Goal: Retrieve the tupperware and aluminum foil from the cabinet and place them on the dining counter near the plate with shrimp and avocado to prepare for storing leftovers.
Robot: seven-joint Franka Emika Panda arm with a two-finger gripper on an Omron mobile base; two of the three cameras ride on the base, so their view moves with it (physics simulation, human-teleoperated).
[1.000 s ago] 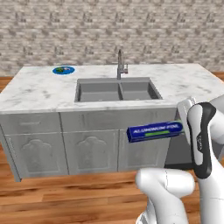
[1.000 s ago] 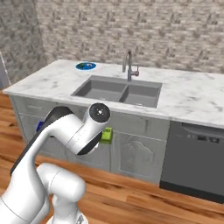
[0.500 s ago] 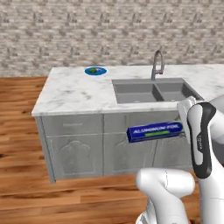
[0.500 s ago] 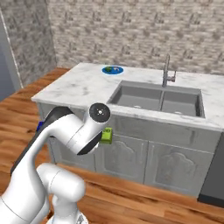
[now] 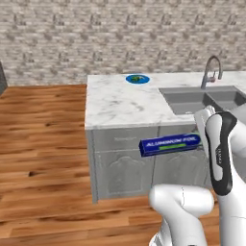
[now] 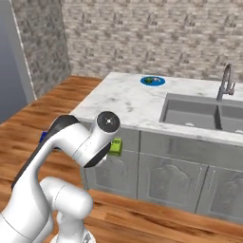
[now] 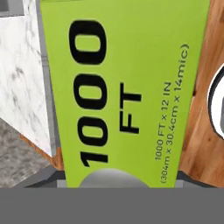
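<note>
My gripper [image 5: 196,140] is shut on the aluminum foil [image 5: 170,144], a long dark-blue box held level in front of the dining counter [image 5: 120,103], below its top. From the right, its green end [image 6: 115,146] pokes out beside my arm. The hand view looks along its green face [image 7: 122,87], printed "1000 FT". The blue plate with shrimp and avocado [image 5: 137,79] sits at the counter's far edge [image 6: 153,81]. The tupperware and the cabinet are out of view.
A steel double sink [image 5: 202,98] with an arched faucet [image 5: 211,69] is set in the counter to the right of the plate. Wooden floor [image 5: 43,144] stretches to the left of the island. A stone wall [image 5: 120,38] runs behind.
The base has driven left along the island, so the sink and plate have shifted right in both base views. The foil stays in my gripper, unchanged.
</note>
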